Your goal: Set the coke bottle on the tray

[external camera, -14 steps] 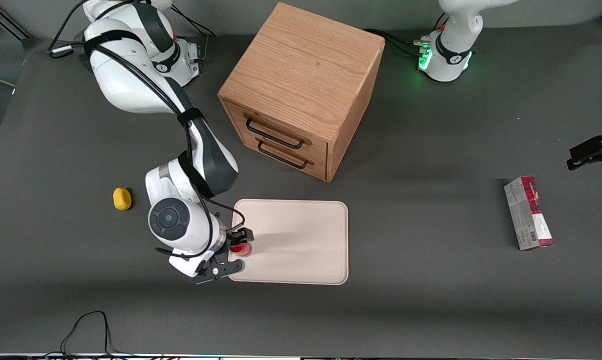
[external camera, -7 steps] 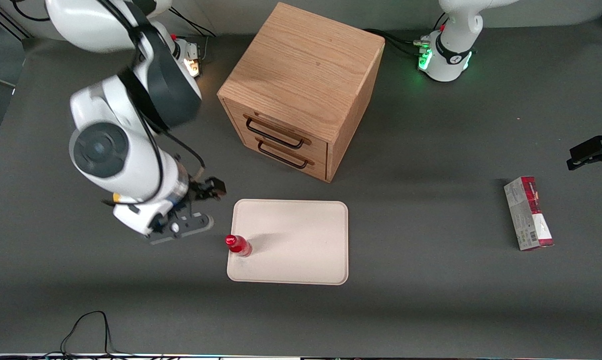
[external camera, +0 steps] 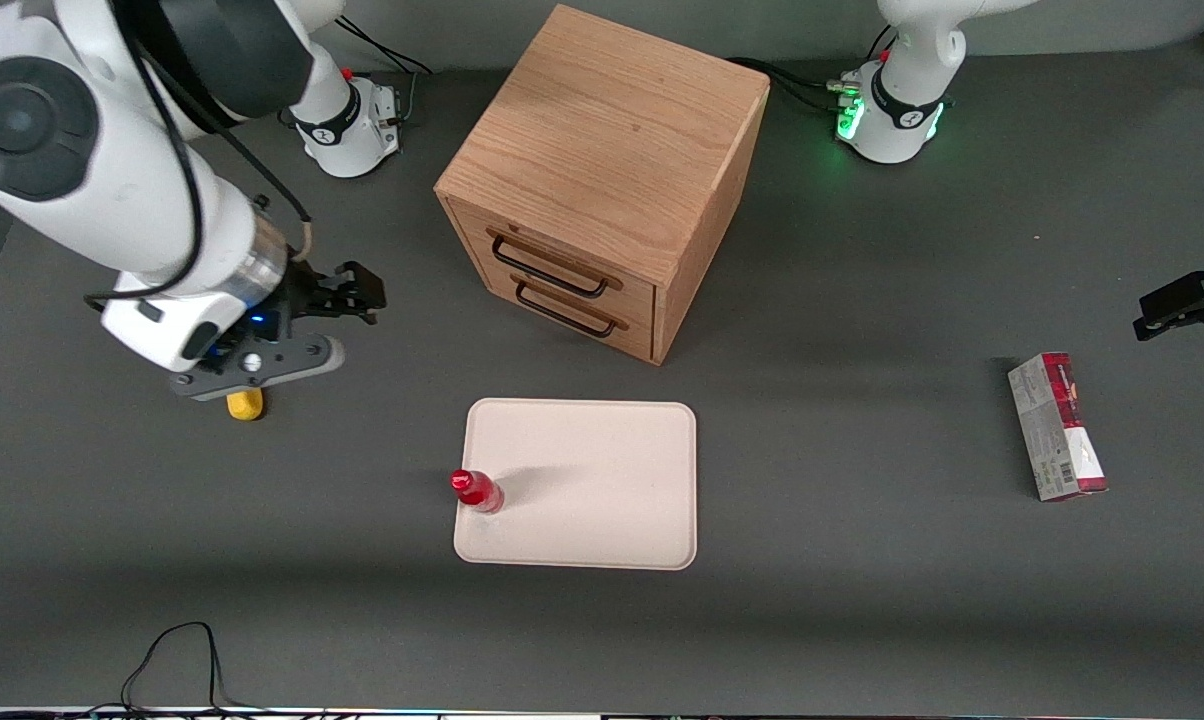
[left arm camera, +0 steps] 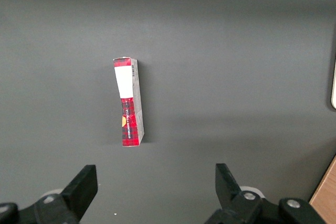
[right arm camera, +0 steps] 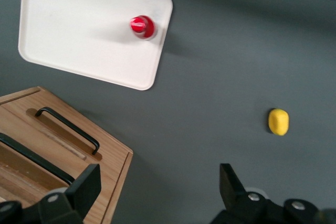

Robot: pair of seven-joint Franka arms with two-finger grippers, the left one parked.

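The coke bottle (external camera: 476, 490) (right arm camera: 142, 27) stands upright on the tray (external camera: 602, 480) (right arm camera: 79, 30), at its edge toward the working arm. The gripper (external camera: 347, 300), fingers spread and empty, hangs well apart from the tray, above the worktop (external camera: 862, 450), over a yellow lump (external camera: 245, 403) (right arm camera: 279, 121).

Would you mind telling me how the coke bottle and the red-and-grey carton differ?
The coke bottle stands upright on the tray; the carton lies flat on the table, toward the parked arm's end. The bottle is all red, the carton red and grey. Neither is held: the gripper is open, well away, raised near the yellow lump.
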